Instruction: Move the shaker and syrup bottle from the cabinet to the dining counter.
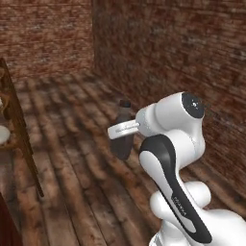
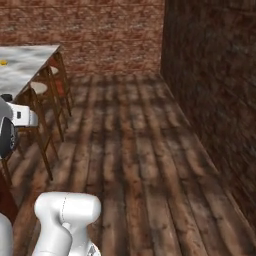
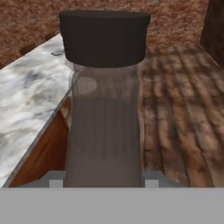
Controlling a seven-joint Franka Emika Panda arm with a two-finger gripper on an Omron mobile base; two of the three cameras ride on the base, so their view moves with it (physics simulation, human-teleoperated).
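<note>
While we carry the syrup bottle clamped between our jaws, narrowed onto its sides, it hangs above the wooden floor just beside the marble worktop. Setting it down remains; we cannot tell where the shaker stands.

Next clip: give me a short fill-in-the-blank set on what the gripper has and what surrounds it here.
1. The gripper is shut on the ____.
2. The cap on the held bottle is ____ in colour.
3. In the hand view, the marble dining counter lies to the ____ of the bottle.
4. The floor is made of ____ planks.

Missing words: syrup bottle; dark; left; wooden
</note>
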